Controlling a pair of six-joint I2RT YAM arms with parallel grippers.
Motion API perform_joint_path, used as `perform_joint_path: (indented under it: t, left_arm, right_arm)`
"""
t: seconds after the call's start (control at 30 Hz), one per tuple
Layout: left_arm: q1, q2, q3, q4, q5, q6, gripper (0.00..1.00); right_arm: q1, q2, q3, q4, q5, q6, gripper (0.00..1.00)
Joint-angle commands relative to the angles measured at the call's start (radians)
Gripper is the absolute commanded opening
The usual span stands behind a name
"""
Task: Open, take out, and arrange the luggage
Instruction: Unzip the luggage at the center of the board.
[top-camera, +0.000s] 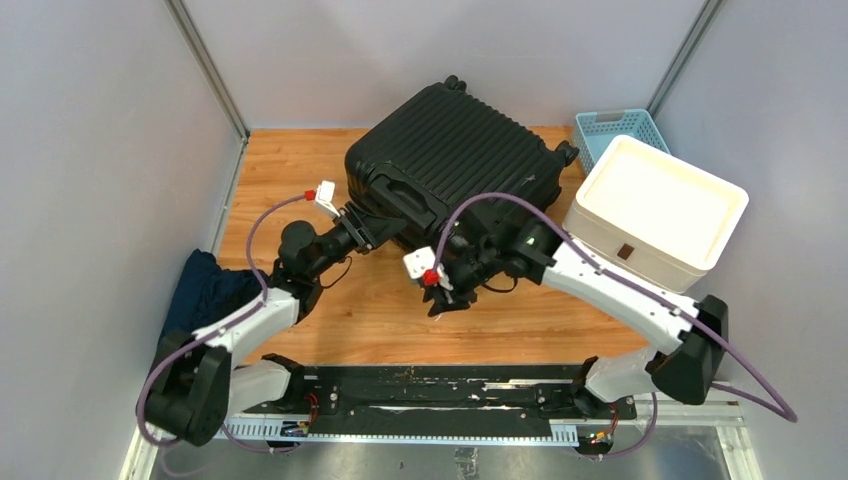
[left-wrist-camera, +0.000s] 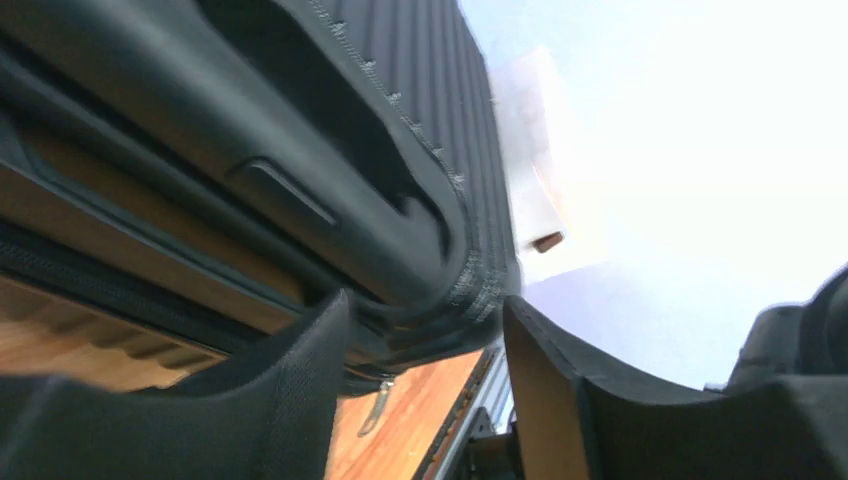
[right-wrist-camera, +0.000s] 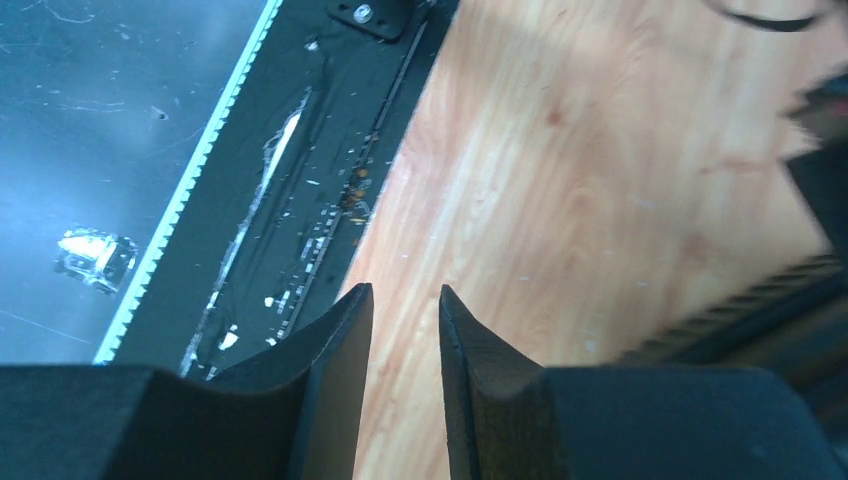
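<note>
Luggage (top-camera: 455, 150) shut; opening pending.
Left end effector (left-wrist-camera: 422, 305) open at its corner, right end effector (right-wrist-camera: 405, 292) barely parted, empty; I'd pinch the zipper pull (left-wrist-camera: 376, 405) first.

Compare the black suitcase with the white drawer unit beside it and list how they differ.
The luggage is black; the white drawer unit is off-white. The luggage has a ribbed shell with wheels; the drawer unit has smooth walls and a small brown pull. The luggage lies mid-table and looks larger; the drawer unit sits at the right edge. Both rest on the wooden table, turned askew.
</note>
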Motion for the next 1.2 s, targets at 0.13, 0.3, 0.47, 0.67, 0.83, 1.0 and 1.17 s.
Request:
perform_joint_path:
  t: [0.13,0.3,0.47,0.67,0.83,1.0,1.17]
  left_arm:
    - [0.02,-0.276,-0.081,-0.203,0.032,0.294,0.72]
    - [0.02,-0.418,-0.18,-0.203,0.106,0.326,0.73]
    - [0.021,-0.609,-0.305,-0.231,0.032,0.315,0.73]
    - [0.022,-0.829,-0.34,-0.557,-0.136,0.357,0.74]
    - [0.022,-0.96,-0.352,-0.705,-0.151,0.357,0.74]
    - [0.022,-1.077,-0.357,-0.816,-0.157,0.348,0.74]
    - [0.022,-1.206,-0.381,-0.853,-0.204,0.277,0.93]
  right_arm:
    - [-0.299,0.035,0.277,-0.317,-0.112,-0.123,0.39]
    - [-0.378,0.147,0.415,-0.328,-0.163,-0.101,0.53]
    - [-0.279,0.359,0.629,-0.342,-0.095,0.038,0.58]
    - [-0.16,0.533,0.834,-0.299,0.197,0.214,0.57]
    - [-0.158,0.626,0.971,-0.267,0.403,0.32,0.56]
    - [-0.156,0.681,0.988,-0.253,0.506,0.39,0.54]
    - [-0.152,0.717,0.965,-0.248,0.553,0.407,0.51]
